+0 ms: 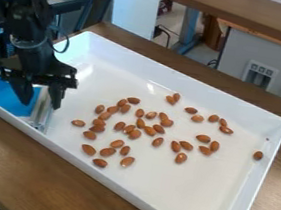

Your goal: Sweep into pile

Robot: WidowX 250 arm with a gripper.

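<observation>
Camera view | high, near long side of white tray [189, 196] | slants down, facing far long edge, room behind [205, 53] | fairly close, nearest corner cropped

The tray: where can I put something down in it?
The biggest bare patch in the tray is at the bottom corner, between the nuts and the two walls meeting there. A strip is free between the nuts and the back wall. It's crowded in the middle with nuts, and at the left by the hand and blue thing.
</observation>
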